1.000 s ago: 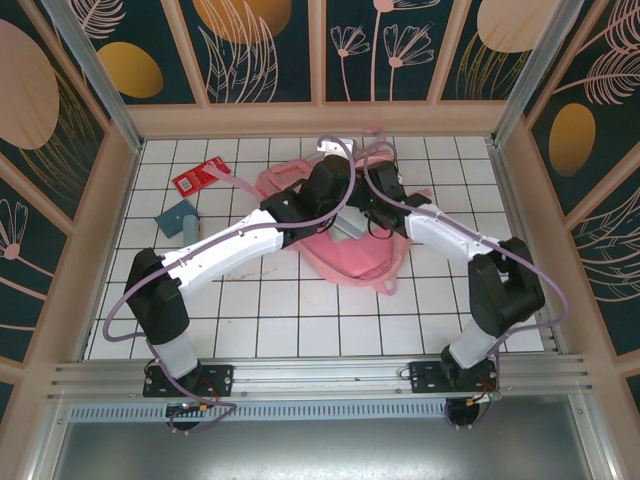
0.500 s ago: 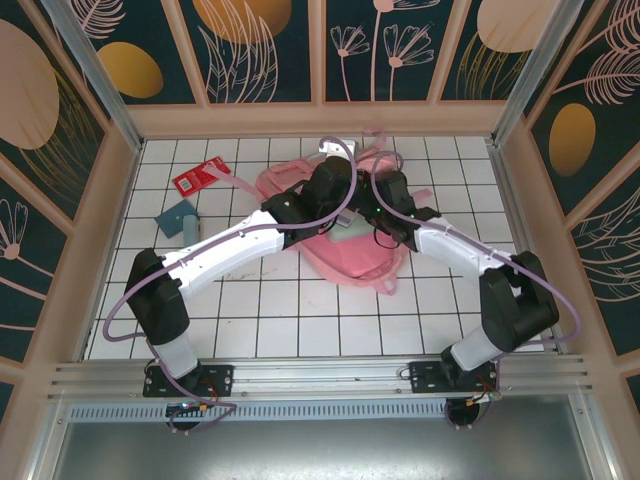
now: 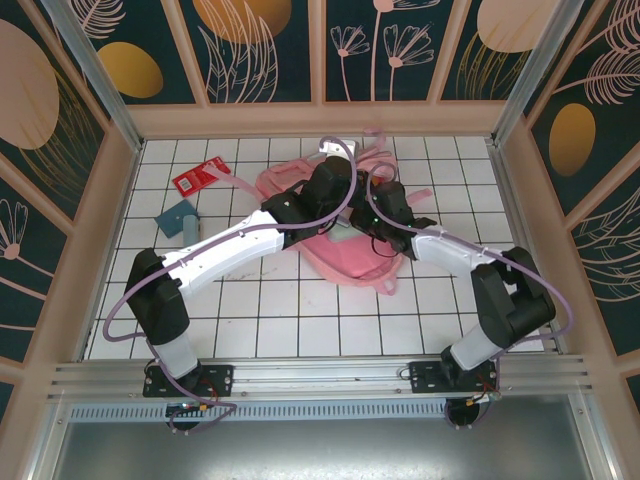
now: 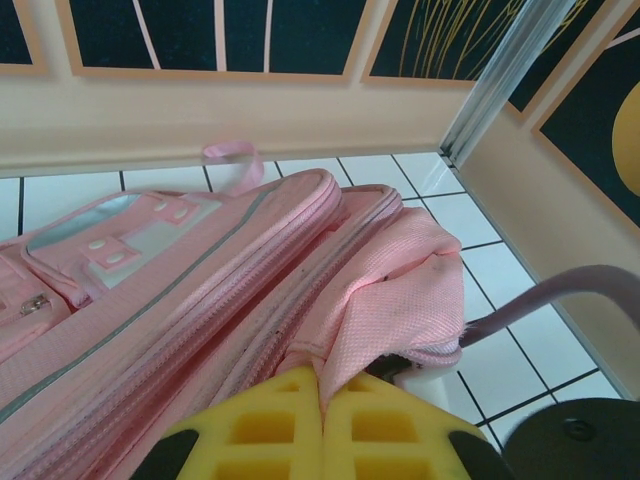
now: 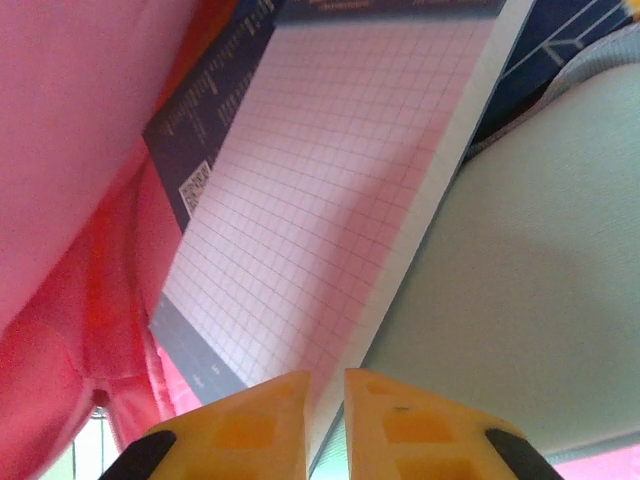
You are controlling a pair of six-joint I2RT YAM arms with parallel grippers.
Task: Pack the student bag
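The student bag (image 3: 352, 262), a pink backpack, lies in the middle of the tiled table under both arms. My left gripper (image 3: 348, 208) (image 4: 322, 400) is shut on a fold of pink fabric (image 4: 395, 300) at the bag's opening and holds it up. My right gripper (image 3: 357, 228) (image 5: 327, 400) reaches inside the bag; its jaws stand nearly together on the lower edge of a grid-ruled notepad (image 5: 320, 200). A pale grey-green flat item (image 5: 520, 280) (image 3: 345, 238) lies against the pad's right side. The bag's pink lining (image 5: 70, 150) surrounds them.
A red packet (image 3: 202, 176) and a teal-blue item (image 3: 180, 217) lie on the tiles at the far left. The bag's carry loop (image 4: 232, 155) points at the back wall (image 4: 300, 110). Raised walls fence the table; a metal post (image 4: 500, 75) stands at the back right corner.
The right arm has pushed downward, deeper into the bag, and its jaws have come from wide apart to nearly together on the notepad's edge. The left gripper has kept its hold on the fabric.
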